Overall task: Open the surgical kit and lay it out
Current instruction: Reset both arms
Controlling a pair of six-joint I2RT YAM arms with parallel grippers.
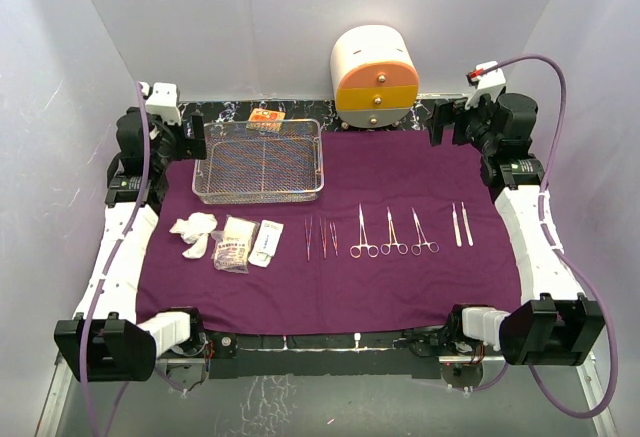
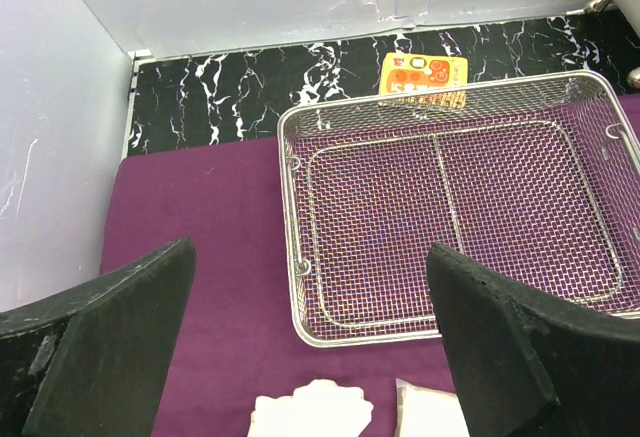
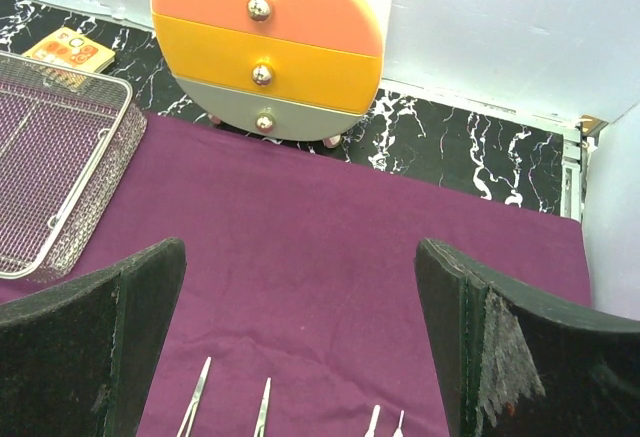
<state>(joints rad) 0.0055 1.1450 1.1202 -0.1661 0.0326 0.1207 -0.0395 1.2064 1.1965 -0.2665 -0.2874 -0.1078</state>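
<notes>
Where the large purple cloth (image 1: 400,172) lies spread flat over the black white-veined marble tabletop (image 1: 230,109), the kit is laid out on it in a row across the near half. From left to right in the top view come white gauze wads (image 1: 194,233), two small flat packets (image 1: 234,243) side by side, three thin pointed metal instruments (image 1: 320,237) too small to name, three ring-handled metal forceps (image 1: 392,232) with their rings toward the arms' bases, and two slim scalpel-like instruments (image 1: 461,224), each set a little apart from the next.

Beyond the gauze, at the cloth's far left, sits the rectangular silver wire-mesh tray (image 1: 258,195). Through its mesh the purple cloth shows, with a strip of marble at the far side. Just behind its far rim an orange printed packet (image 1: 266,119) lies on the bare marble.

Right of that, at the cloth's far edge, stands a rounded white cabinet (image 1: 375,75) with three drawers (image 3: 262,74), orange, yellow and grey, all pushed in, each with a round metal knob.

The left gripper (image 2: 310,250) hangs above the cloth near the tray's far-left corner, its black fingers wide apart and holding nothing. The right gripper (image 3: 300,247) hangs over the cloth's far right part, facing the cabinet, its fingers likewise spread and touching nothing.
</notes>
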